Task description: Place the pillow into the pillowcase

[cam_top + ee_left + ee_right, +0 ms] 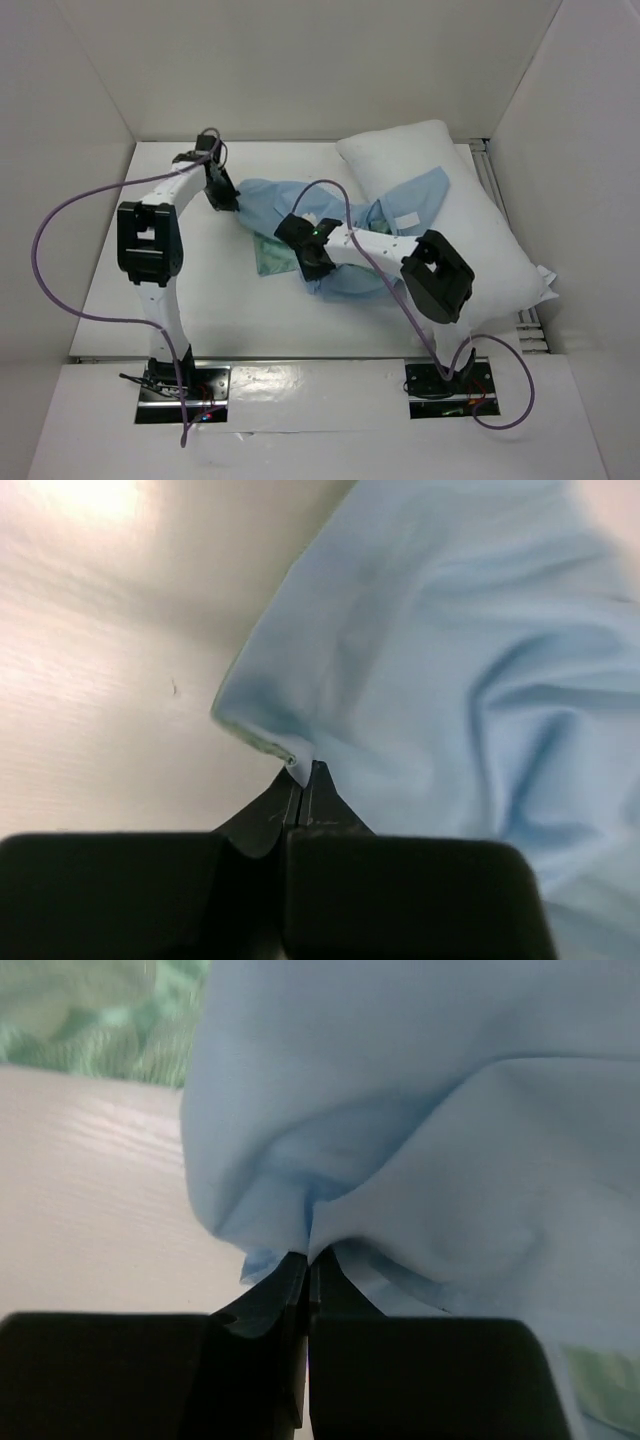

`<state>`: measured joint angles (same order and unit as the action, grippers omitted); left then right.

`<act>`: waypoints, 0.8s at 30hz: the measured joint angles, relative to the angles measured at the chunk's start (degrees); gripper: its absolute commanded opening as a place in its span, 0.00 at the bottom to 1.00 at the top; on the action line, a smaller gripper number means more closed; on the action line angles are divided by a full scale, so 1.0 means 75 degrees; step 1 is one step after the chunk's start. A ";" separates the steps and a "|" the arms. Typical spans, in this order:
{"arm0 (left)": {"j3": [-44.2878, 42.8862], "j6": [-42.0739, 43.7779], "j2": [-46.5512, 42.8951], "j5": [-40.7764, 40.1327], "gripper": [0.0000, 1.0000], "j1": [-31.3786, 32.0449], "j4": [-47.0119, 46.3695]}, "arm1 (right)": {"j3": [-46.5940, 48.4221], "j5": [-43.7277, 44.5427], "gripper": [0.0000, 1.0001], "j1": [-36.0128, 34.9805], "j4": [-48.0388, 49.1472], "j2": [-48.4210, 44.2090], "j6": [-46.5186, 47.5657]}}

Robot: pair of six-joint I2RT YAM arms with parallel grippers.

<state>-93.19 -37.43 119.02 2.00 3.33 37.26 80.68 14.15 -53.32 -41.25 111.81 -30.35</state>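
The white pillow (470,230) lies at the right of the table, slanting from the back middle to the near right. The light blue pillowcase (275,200) is crumpled between the arms, one end draped over the pillow, its sea-green side showing near the middle. My left gripper (226,200) is shut on the pillowcase's left edge (300,765). My right gripper (308,270) is shut on a fold of the pillowcase (310,1245) at its near edge. The blue cloth fills much of both wrist views.
White walls enclose the table (130,270) at the back, left and right. Purple cables (60,220) loop from both arms. A metal rail (530,320) runs along the table's right edge beside the pillow.
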 measured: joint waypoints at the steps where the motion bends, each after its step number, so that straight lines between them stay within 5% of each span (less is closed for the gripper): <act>1: -0.0341 0.0035 -0.0038 0.0041 0.00 -0.0041 0.0146 | 0.0137 0.0137 0.00 0.0064 -0.0102 -0.0064 0.0047; 8: -0.3421 0.0221 -0.0711 0.0720 0.00 -0.0714 0.0667 | 0.2882 0.0740 0.00 0.1795 -0.1195 -0.1440 0.1172; 14: -0.4605 0.0052 -0.1760 0.1827 0.00 -0.1886 0.0565 | 0.5811 0.1227 0.00 0.3107 -0.1390 -0.2605 0.2011; 24: -0.4663 -0.0699 -0.2372 0.3914 0.00 -0.3066 -0.0055 | 0.5324 -0.0143 0.00 0.2891 -0.1096 -0.5135 0.2795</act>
<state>-128.16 -42.68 101.23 31.35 -19.66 36.84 120.62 13.08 -31.64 -49.47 73.30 -9.39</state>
